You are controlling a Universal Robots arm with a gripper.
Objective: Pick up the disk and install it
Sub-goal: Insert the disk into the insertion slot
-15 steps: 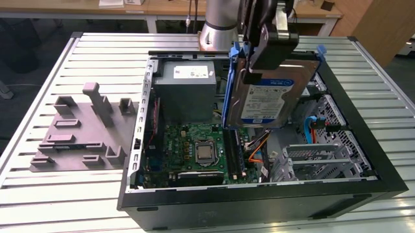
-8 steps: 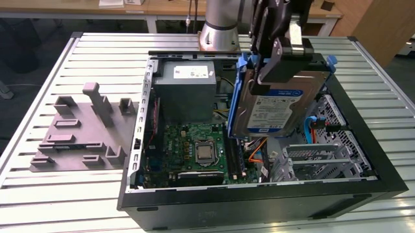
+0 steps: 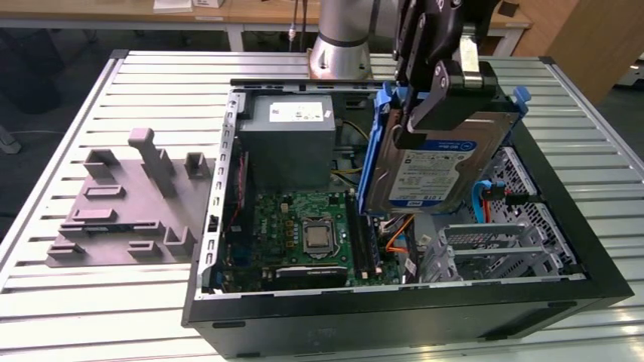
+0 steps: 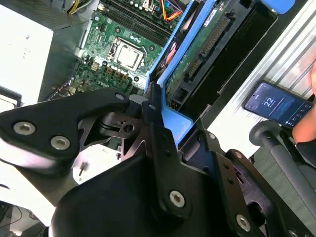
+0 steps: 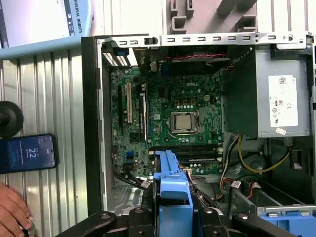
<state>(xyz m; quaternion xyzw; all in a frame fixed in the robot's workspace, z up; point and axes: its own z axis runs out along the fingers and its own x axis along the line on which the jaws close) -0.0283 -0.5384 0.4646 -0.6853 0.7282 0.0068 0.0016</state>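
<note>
- The computer case (image 3: 403, 317) lies on its side on the desk (image 3: 60, 302) with its side panel off. The motherboard (image 3: 307, 234) therefore faces up, which I judge is to let the arm work from above.
- The disk (image 3: 443, 173) is in the air, directly under the gripper (image 3: 418, 128) and over the open case. It hangs steeply on edge, label side out, and is not seated anywhere.
- That steep hold probably keeps its lower end clear of the case walls and cables on the way to its slot.
- The gripper is closed on the disk's upper end, with the jaws drawn in to a narrow gap. One finger lies across the labelled face and the other is behind it. In the second wrist view they clamp the blue carrier (image 4: 173, 121) that frames the disk.
- A metal drive cage (image 3: 508, 241) sits below the gripper, a little toward the exterior view's right. The disk's lower edge is near it but apart from it.
- The grey power supply (image 3: 292, 143) stands just beside the gripper, toward the exterior view's left, and is not touched.
- In the first wrist view a phone (image 5: 27, 153) lies on the desk outside the case, with a hand (image 5: 12, 212) near it. Both are well apart from the gripper.
- A grey fixture (image 3: 131, 204) rests on the desk to the exterior view's left of the case, unused.
</note>
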